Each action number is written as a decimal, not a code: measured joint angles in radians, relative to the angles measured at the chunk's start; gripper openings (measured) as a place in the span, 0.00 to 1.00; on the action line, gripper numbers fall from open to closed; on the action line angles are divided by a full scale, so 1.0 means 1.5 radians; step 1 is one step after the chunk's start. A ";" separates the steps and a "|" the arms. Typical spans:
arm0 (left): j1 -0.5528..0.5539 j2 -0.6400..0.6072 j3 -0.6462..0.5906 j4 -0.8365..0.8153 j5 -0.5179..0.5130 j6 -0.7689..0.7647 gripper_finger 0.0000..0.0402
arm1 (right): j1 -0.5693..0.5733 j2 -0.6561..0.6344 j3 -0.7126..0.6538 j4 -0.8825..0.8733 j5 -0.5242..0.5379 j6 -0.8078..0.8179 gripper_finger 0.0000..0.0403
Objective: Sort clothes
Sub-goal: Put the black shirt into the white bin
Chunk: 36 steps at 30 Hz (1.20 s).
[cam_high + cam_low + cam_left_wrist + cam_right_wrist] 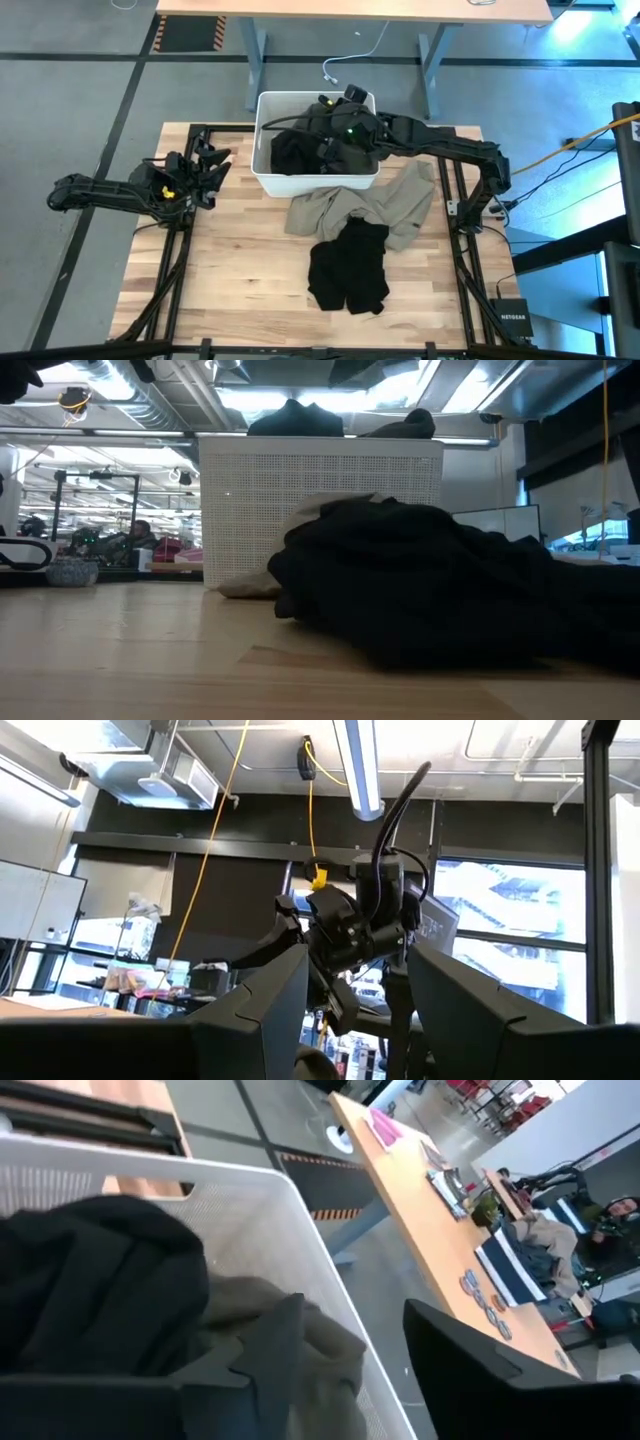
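Observation:
A white tub (268, 178) stands at the table's far middle. It holds a black garment (90, 1280) and a dark olive-green one (335, 1345). My right gripper (338, 132) reaches into the tub from the right. It is open, low over the olive-green cloth (355, 1318). Khaki-beige garments (400, 200) lie spread on the table in front of the tub. Another black garment (350, 265) lies partly over their near edge and fills the low view (450, 590). My left gripper (210, 165) waits open at the table's left edge. The pink and navy garments are not in view. My right gripper stands open over the olive-green garment (330, 1330) inside the tub, its fingers pointing down and toward the tub's far wall. I cannot tell whether a finger (250, 1360) touches the cloth.
The tub's mesh wall (260, 1230) rises close beside my right gripper. Dark cloth heaps above the tub's rim (295, 415). Bare wood (240, 270) lies at the table's near left. A desk (350, 10) stands beyond the far edge, and a person sits far off in the room (135, 540).

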 joint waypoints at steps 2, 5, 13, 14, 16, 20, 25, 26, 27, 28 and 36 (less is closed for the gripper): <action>0.000 0.000 0.000 0.000 0.000 0.000 0.42 | 0.000 0.000 0.000 -0.014 0.005 0.016 0.53; 0.000 0.000 0.000 -0.001 0.000 0.000 0.42 | 0.000 -0.001 0.000 -0.043 0.020 0.014 0.60; 0.000 0.000 0.000 -0.004 0.000 0.002 0.42 | 0.006 -0.007 0.115 -0.275 -0.067 0.074 0.66; 0.000 0.000 0.000 -0.005 0.000 0.002 0.42 | 0.006 -0.007 0.132 -0.296 -0.097 0.092 0.66; 0.000 0.000 0.000 -0.007 0.000 -0.004 0.42 | 0.008 -0.008 0.165 -0.344 -0.160 0.124 0.66; 0.000 0.000 0.000 -0.016 0.000 -0.011 0.42 | 0.041 -0.012 0.194 -0.449 -0.270 0.192 0.66; -0.001 0.000 0.000 -0.015 0.000 -0.010 0.42 | 0.153 -0.023 0.140 -0.482 -0.378 0.235 0.66; -0.001 0.000 0.000 -0.015 0.000 -0.010 0.42 | 0.179 -0.023 0.120 -0.472 -0.378 0.240 0.66; -0.001 0.000 0.000 -0.015 0.000 -0.010 0.42 | 0.206 -0.023 0.098 -0.462 -0.378 0.241 0.66; -0.001 0.000 0.000 -0.015 0.000 -0.011 0.42 | 0.232 -0.023 0.072 -0.449 -0.378 0.241 0.66; 0.000 0.000 0.000 -0.015 0.000 -0.032 0.42 | 0.371 -0.023 -0.258 -0.176 -0.380 0.213 0.66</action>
